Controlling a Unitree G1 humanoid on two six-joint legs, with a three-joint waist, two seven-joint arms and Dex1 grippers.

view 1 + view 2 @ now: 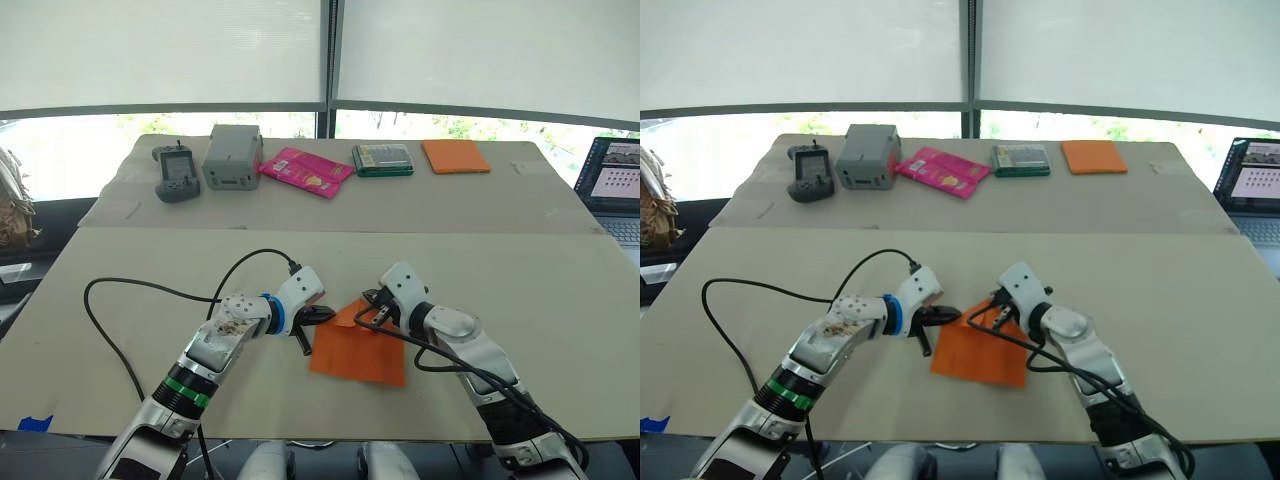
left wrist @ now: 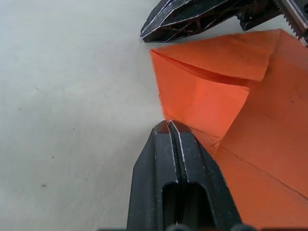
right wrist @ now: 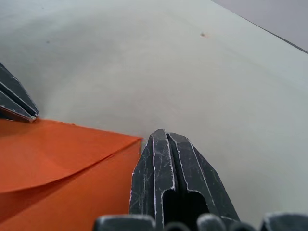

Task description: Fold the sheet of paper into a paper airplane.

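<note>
Corner-fold stage by the look of it. Sheet of paper (image 1: 358, 352) lying flat on the near table (image 1: 560, 300), both top corners already turned down into triangular flaps. Left gripper (image 1: 312, 322) just at the paper's left edge, fingers pressed together, gripping nothing, tips touching or almost touching a flap's edge. Right gripper (image 1: 368, 312) at the paper's top corner, also closed with nothing in it, maybe pinning the paper. Next up, probably: pressing those creases flat. Needs a steady hold-down so the sheet can't slide.
</note>
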